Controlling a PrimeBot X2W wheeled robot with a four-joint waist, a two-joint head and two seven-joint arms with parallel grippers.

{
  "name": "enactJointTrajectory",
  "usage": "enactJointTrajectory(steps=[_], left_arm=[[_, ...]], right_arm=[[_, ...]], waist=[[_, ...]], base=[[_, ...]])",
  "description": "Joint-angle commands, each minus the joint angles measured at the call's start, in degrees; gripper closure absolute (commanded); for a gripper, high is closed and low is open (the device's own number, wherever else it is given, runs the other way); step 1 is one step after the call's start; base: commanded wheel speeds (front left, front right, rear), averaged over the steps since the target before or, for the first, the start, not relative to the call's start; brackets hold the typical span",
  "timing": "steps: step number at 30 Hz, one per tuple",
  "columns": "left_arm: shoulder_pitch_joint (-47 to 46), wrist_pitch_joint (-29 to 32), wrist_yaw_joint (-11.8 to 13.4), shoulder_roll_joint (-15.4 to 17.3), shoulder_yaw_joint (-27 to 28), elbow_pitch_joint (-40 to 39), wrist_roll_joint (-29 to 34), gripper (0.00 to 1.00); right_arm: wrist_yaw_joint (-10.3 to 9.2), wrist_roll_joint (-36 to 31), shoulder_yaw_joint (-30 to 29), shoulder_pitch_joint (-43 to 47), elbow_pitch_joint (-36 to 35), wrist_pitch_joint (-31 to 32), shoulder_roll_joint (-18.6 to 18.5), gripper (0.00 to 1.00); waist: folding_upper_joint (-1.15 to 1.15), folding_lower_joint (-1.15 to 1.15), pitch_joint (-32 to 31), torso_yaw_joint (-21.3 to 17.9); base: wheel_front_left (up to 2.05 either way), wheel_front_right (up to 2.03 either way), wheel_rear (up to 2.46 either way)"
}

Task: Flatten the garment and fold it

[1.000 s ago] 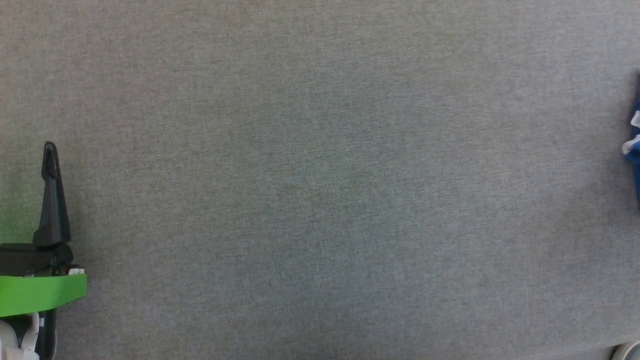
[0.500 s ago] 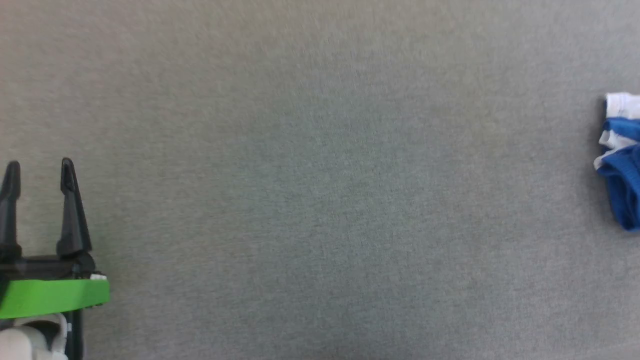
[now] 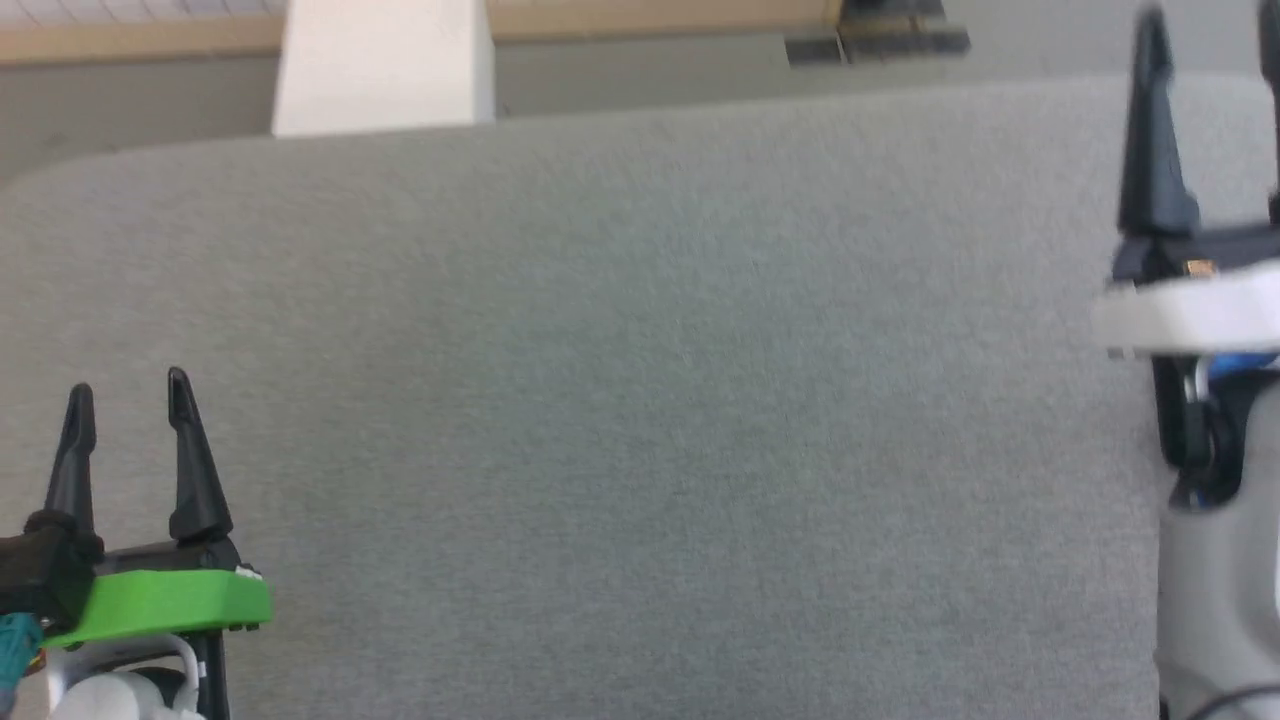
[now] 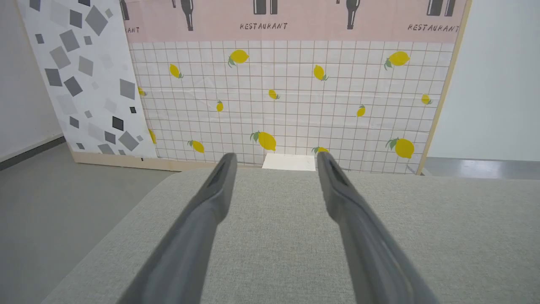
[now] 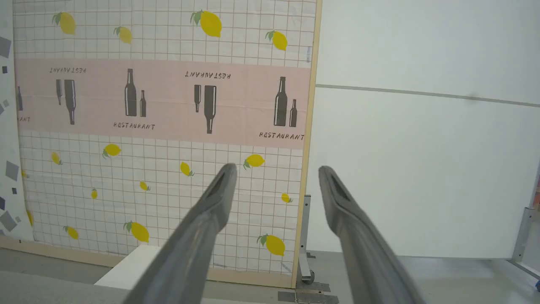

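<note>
The garment is mostly hidden. A small blue patch [image 3: 1243, 366] shows just under the white band of my right wrist, and I cannot tell if it is the garment. My right gripper [image 3: 1212, 30] is at the far right of the head view, raised over the grey fabric table [image 3: 640, 350], fingers apart and empty. In its own wrist view the right gripper [image 5: 277, 168] stands open against the wall. My left gripper [image 3: 129, 390], with a green band, is held open at the lower left. The left wrist view shows the left gripper [image 4: 276, 156] open over the table [image 4: 274, 253], holding nothing.
The table's far edge and rounded left corner [image 3: 40, 175] are in view. A white block [image 3: 385, 65] stands on the floor just beyond the edge. Behind it rises a lemon-patterned panel [image 4: 287, 93], with a metal stand foot [image 5: 306, 253] beside it.
The head camera has tilted up, bringing the table's far edge into view. My right arm now shows at the right, where the blue garment lay before. The left gripper has risen.
</note>
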Motion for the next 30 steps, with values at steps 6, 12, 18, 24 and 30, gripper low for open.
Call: enactJointTrajectory(steps=[6,12,18,24,30], left_arm=[[-0.12,-0.27,0.88,-2.06,-1.13,2.93,0.97,0.0],[0.32,-0.27,0.95,-3.22,-3.76,6.38,0.93,0.0],[0.62,-0.27,0.57,-3.73,-7.06,10.36,0.83,0.0],[0.53,-0.27,-0.06,-3.96,-11.61,15.29,1.84,0.0],[0.44,-0.27,-0.36,-4.02,-13.67,15.99,2.56,0.0]], right_arm=[[-0.11,6.83,0.15,11.19,2.86,-6.94,-0.01,0.0],[-0.11,8.99,2.52,18.37,7.98,-9.38,0.0,0.0],[-0.11,8.13,3.47,22.24,9.73,-9.69,0.01,0.0],[-0.11,7.46,3.31,26.41,10.99,-9.71,0.01,0.0],[-0.11,7.35,3.91,28.74,11.29,-9.71,0.01,0.0]], waist=[[0.0,0.0,-8.42,5.92],[0.0,0.0,-10.19,6.79],[0.0,0.0,-10.88,6.87],[0.0,0.0,-11.25,6.58],[0.0,0.0,-11.6,6.07]], base=[[0.0,0.0,0.0],[0.0,0.0,0.0],[0.0,0.0,0.0],[0.0,0.0,0.0],[0.0,0.0,0.0]])
